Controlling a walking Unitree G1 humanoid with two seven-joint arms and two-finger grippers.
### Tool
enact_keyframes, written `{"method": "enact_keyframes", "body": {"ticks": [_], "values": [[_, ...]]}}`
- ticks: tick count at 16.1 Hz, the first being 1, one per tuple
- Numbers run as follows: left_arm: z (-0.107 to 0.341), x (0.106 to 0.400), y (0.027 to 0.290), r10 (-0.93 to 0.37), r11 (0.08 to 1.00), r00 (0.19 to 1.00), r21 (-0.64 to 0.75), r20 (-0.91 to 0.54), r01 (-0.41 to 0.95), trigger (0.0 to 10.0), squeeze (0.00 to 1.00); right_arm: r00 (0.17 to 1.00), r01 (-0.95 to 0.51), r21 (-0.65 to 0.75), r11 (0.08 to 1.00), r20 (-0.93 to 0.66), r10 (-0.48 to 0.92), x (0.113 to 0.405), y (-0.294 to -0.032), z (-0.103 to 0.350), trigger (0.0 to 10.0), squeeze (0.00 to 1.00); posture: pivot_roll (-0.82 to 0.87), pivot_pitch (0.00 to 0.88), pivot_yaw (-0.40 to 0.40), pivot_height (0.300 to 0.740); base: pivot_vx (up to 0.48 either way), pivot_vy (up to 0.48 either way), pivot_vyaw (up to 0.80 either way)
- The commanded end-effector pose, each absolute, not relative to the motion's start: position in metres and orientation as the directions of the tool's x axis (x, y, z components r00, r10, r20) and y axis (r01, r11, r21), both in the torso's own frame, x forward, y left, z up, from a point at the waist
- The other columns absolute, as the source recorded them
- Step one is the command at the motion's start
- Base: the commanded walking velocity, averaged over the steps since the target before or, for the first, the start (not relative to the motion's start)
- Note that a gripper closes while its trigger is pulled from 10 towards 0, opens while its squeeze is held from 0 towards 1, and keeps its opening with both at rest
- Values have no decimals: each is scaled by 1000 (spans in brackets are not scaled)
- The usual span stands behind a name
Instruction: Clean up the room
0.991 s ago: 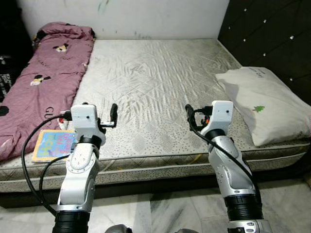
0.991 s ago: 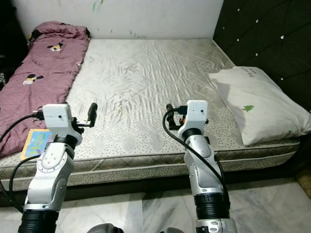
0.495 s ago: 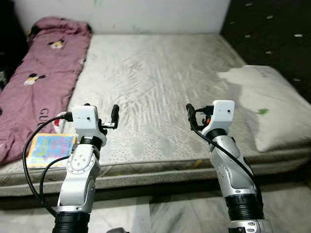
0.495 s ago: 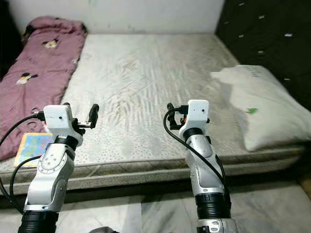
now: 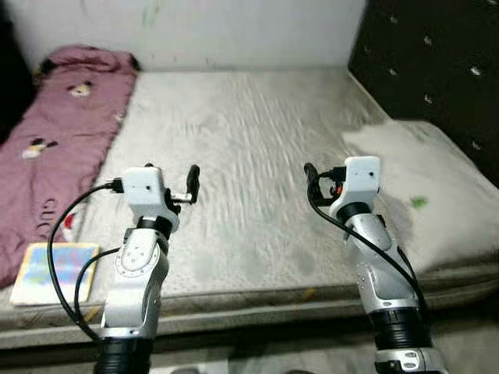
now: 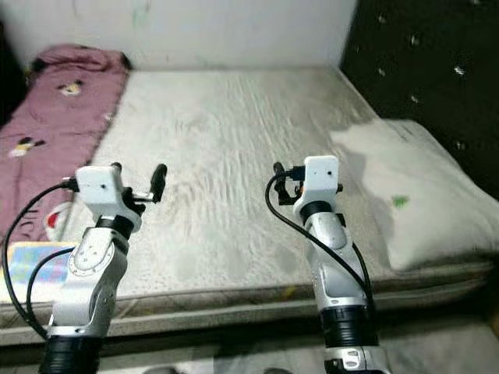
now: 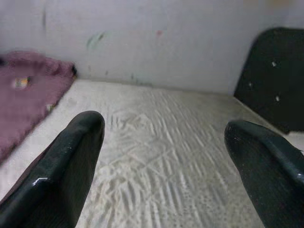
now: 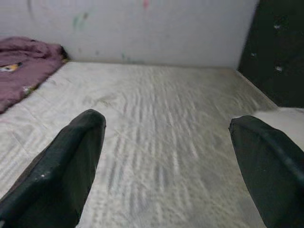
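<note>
Both arms are raised over the near edge of the bed (image 5: 257, 156), the left end effector (image 7: 161, 156) and the right end effector (image 8: 166, 156) each spread wide and holding nothing. Likely things to tidy: the book (image 5: 53, 270) at 8 o'clock on the mattress corner, the pink blanket (image 5: 54, 132) at 10 o'clock, and the pillow (image 5: 425, 187) at 3 o'clock. The view is blurred, so settling first, then reaching left for the book seems wise.
</note>
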State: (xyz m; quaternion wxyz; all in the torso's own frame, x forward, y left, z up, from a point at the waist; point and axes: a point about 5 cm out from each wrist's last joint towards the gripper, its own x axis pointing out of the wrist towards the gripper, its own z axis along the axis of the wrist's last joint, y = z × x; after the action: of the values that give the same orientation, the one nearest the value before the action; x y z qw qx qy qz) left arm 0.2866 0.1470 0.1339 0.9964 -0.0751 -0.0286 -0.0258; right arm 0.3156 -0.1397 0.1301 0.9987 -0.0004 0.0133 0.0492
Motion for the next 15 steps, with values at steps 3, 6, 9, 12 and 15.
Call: {"method": "enact_keyframes", "body": {"ticks": [3, 6, 9, 12, 15], "values": [[127, 284, 146, -60, 985, 997, -162, -41, 52, 10000, 0, 993, -117, -8, 993, -21, 117, 317, -134, 131, 10000, 0, 10, 0, -15, 740, 0, 0, 0], [127, 284, 151, -60, 986, 998, -155, 1, 59, 10000, 0, 993, -116, 2, 993, -20, 116, 316, -134, 131, 10000, 0, 10, 0, -16, 740, 0, 0, 0], [131, 284, 154, -36, 990, 999, -134, 37, 41, 10000, 0, 993, -116, 2, 993, -22, 116, 316, -134, 131, 10000, 0, 11, 0, -16, 740, 0, 0, 0], [129, 283, 157, -25, 991, 999, -130, 22, 28, 10000, 0, 993, -112, 3, 994, -24, 112, 316, -133, 131, 10000, 0, 10, 0, -15, 740, 0, 0, 144], [128, 284, 161, 23, 997, 999, -74, 35, -20, 10000, 0, 995, -88, 38, 995, -44, 90, 318, -135, 129, 10000, 0, 10, 0, -14, 740, 0, 0, 179]]}}
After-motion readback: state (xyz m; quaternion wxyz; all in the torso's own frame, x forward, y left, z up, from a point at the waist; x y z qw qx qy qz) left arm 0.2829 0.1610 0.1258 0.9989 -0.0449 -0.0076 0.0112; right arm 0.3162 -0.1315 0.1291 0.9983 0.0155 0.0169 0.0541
